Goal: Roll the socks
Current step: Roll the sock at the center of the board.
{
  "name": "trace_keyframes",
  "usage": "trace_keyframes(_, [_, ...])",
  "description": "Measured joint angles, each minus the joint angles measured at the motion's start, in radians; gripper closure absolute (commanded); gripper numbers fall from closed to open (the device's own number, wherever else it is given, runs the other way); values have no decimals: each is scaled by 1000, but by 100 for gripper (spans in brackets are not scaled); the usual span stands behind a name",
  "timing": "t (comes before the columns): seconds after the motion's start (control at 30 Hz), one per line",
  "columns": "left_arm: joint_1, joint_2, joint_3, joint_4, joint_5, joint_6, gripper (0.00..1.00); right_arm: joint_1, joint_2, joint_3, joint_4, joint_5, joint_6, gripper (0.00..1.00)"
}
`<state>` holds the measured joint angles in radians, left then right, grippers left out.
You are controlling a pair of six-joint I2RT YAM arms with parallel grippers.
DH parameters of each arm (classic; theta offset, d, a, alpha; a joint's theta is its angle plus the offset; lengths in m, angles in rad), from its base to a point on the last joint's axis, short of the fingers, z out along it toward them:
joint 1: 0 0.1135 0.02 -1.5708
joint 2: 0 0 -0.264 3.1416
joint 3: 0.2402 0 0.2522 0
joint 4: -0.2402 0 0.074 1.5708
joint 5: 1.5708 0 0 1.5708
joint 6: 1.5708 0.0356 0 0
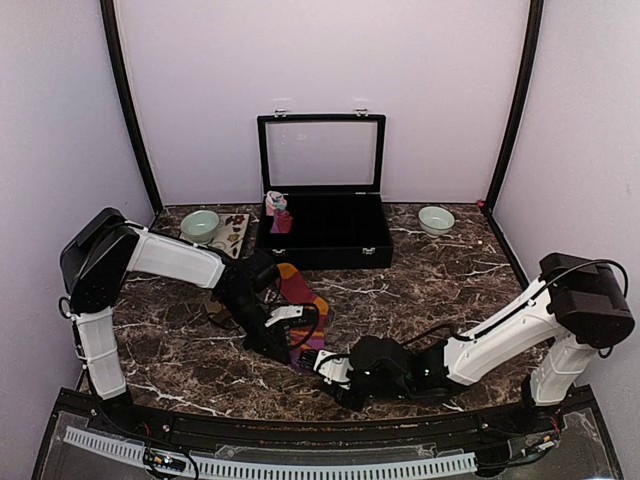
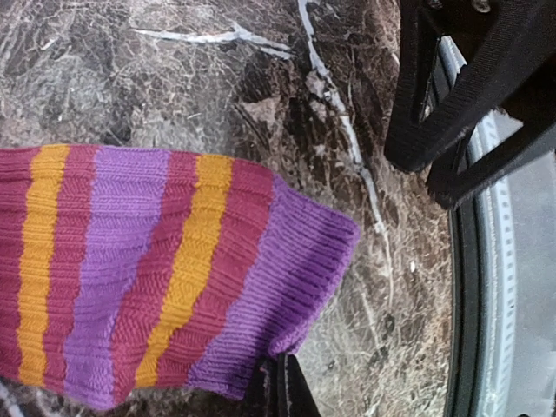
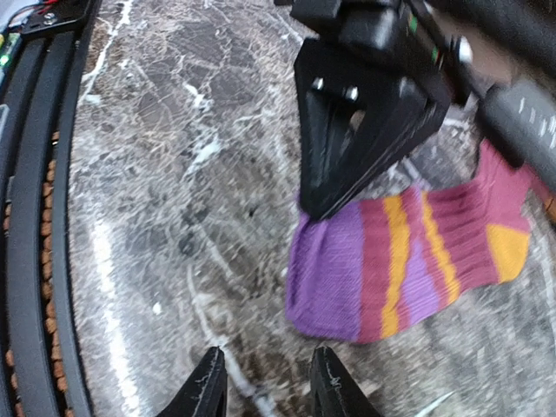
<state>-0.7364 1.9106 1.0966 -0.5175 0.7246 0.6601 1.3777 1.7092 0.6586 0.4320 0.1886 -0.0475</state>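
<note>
Item: striped sock (image 3: 391,261), ribbed knit, maroon body with an orange patch, cuff banded purple, orange and maroon; lies flat on the tabletop (image 1: 450,270) just in front of the case (image 1: 320,245), running away from it toward the arms

Tabletop: dark brown polished marble with white veining

Case: black, rectangular, divided into compartments, its glass lid standing open; a pink and light-blue rolled bundle (image 1: 275,203) sits in its left rear corner

Left claw (image 3: 320,210): black, wedge-shaped fingers pressed together, pinching the purple corner of the cuff at the sock end farthest from the case; the fabric puckers there

Right claw (image 3: 268,387): black tapered fingers spread, nothing between them, hovering just beyond the cuff on the side away from the case

Bowls: two, round, pale green, glazed; one left of the case (image 1: 200,224), one right of it (image 1: 435,219)
</note>
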Motion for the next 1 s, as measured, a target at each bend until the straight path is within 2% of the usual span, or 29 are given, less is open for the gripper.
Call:
trace_keyframes(0.17, [5,46,34,-85,70,12,100,16,12,46,-16,75,-108,66])
trace_keyframes(0.8, [5,55,62,-191,118,26,100,17,169,123,26,82,-293,69])
trace_keyframes(1.0, [5,60,66,-200,124,32,100,16,190,133,50,104,-328,77])
